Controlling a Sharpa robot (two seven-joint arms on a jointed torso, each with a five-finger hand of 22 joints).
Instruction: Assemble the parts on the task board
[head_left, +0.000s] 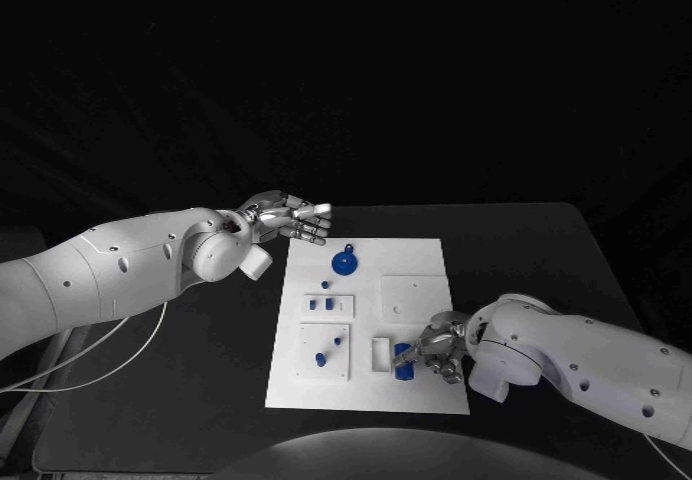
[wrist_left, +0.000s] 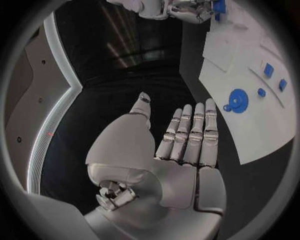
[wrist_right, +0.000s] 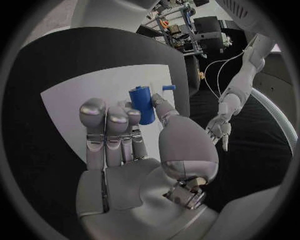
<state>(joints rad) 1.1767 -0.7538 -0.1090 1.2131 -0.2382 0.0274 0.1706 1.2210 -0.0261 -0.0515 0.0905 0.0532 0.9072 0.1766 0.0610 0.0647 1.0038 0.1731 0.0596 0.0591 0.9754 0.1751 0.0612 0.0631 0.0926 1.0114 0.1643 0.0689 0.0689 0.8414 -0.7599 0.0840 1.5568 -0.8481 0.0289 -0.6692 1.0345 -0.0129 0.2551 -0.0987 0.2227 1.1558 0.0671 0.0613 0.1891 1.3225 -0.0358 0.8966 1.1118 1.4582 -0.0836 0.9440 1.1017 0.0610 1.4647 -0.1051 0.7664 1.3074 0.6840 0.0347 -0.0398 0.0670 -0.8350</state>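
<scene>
The white task board (head_left: 411, 262) lies in the middle of the black table. My right hand (head_left: 437, 350) hovers over its near right part and pinches a blue cylinder (wrist_right: 142, 104) between thumb and fingers; the cylinder (head_left: 405, 362) stands close to a white slot block (head_left: 381, 353). My left hand (head_left: 289, 218) is held open, fingers straight and together, above the table by the board's far left corner, holding nothing. A round blue part (head_left: 345, 262) with a small lug lies on the board's far half, and it also appears as the round blue part (wrist_left: 238, 100) beyond my left fingertips (wrist_left: 195, 112).
Small blue pieces (head_left: 320, 300) stand in a raised white plate (head_left: 343, 310) at mid-left, and more blue pieces (head_left: 322, 356) stand in a second plate (head_left: 325, 370) nearer me. A bare square plate (head_left: 418, 295) sits at right. Black table (head_left: 548, 260) surrounds the board.
</scene>
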